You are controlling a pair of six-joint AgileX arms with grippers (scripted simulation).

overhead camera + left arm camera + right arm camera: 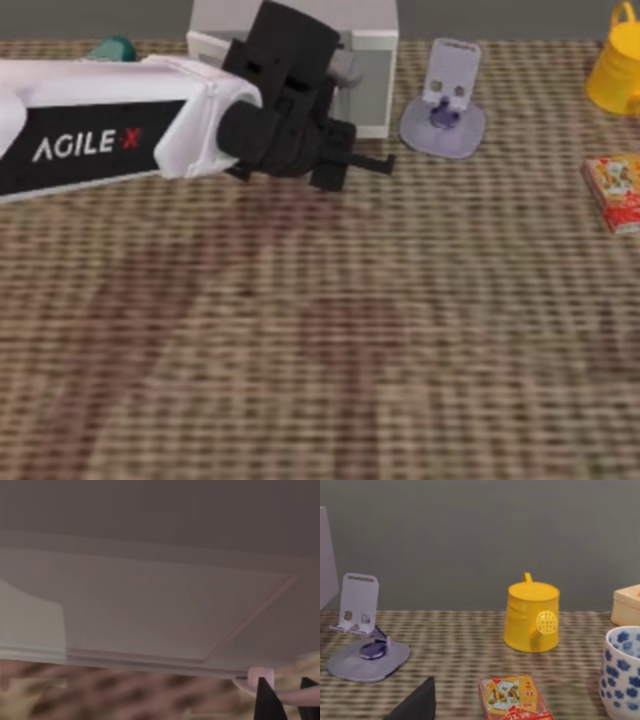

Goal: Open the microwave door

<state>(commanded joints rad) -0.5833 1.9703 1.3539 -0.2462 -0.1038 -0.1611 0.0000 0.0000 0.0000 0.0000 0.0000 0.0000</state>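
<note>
At the top view's far left the left arm [100, 135] reaches in from the table's edge, its white shell lying almost flat and its dark wrist turned toward the back. A bit of teal [112, 47] peeks out behind the arm. The left gripper [370, 162] sits at the front of the microwave [370, 60], which stands at the back of the table, left of centre; whether its claw is spread or pressed together I cannot tell, since the wrist hides most of it. The microwave door [215, 45] shows only as a pale edge at the box's left front, the rest covered by the arm.

The left wrist view fills in what the top view hides: the door's frosted window [150, 610] lies very close to the camera and spans nearly the whole picture, with a dark fingertip [267, 702] low in the frame.

Right of the microwave stands a lilac phone stand [445, 100], then a red card box [615, 190] and a yellow watering can [620, 65] at the right edge.

The right wrist view alone adds a blue-flowered cup [622, 672] and a tan box [626, 605]; the right gripper is seen only as a dark tip [417, 702], its state unclear
</note>
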